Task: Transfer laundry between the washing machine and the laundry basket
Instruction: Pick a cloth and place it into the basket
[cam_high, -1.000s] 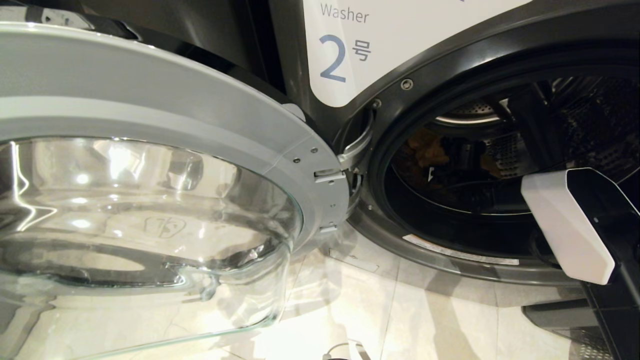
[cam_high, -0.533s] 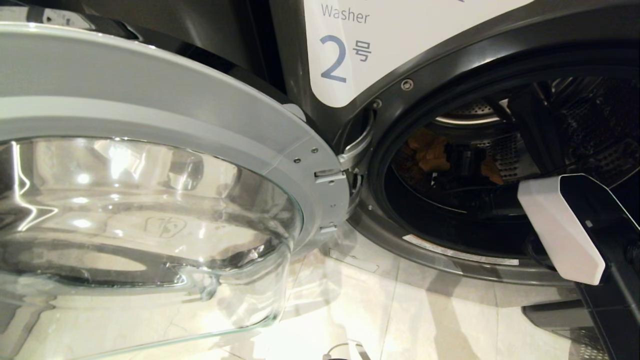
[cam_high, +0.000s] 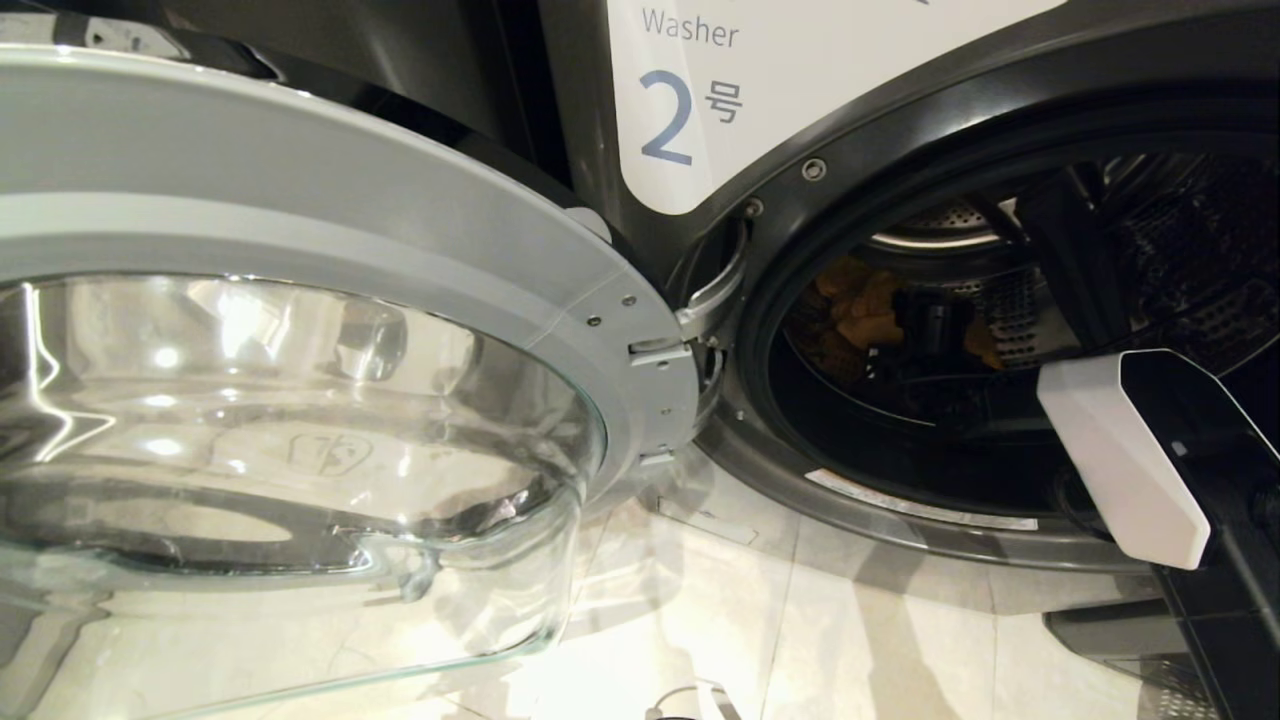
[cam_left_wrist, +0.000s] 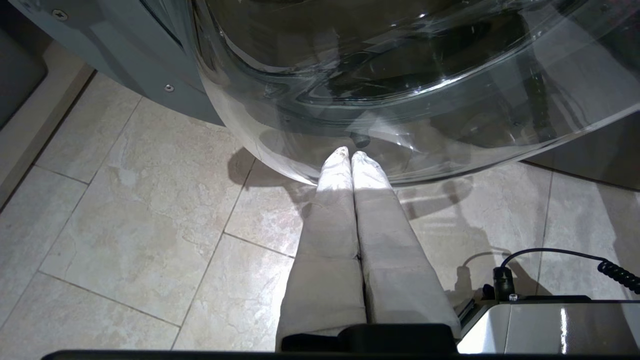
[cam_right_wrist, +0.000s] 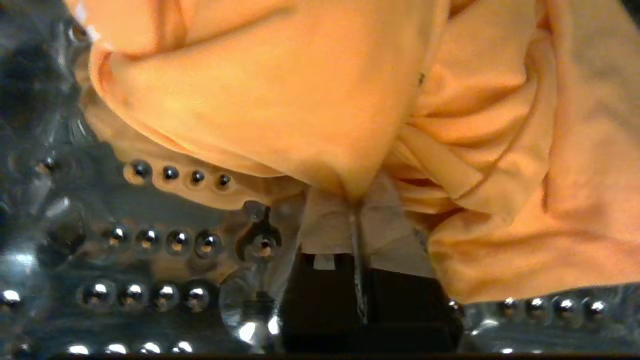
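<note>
One mustard-orange garment (cam_right_wrist: 310, 100) lies bunched in the washing machine (cam_high: 900, 130) drum (no clear long axis, folds running every way); right gripper (cam_right_wrist: 356, 210) is clenched on a fold. Left gripper (cam_left_wrist: 350, 156) is closed, empty, above floor tiles (cam_left_wrist: 125, 200).

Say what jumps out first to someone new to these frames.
The open glass door of the washing machine fills the head view's left. In the drum, the right gripper is shut on the mustard garment. The left gripper hangs shut over the floor tiles below the door.
</note>
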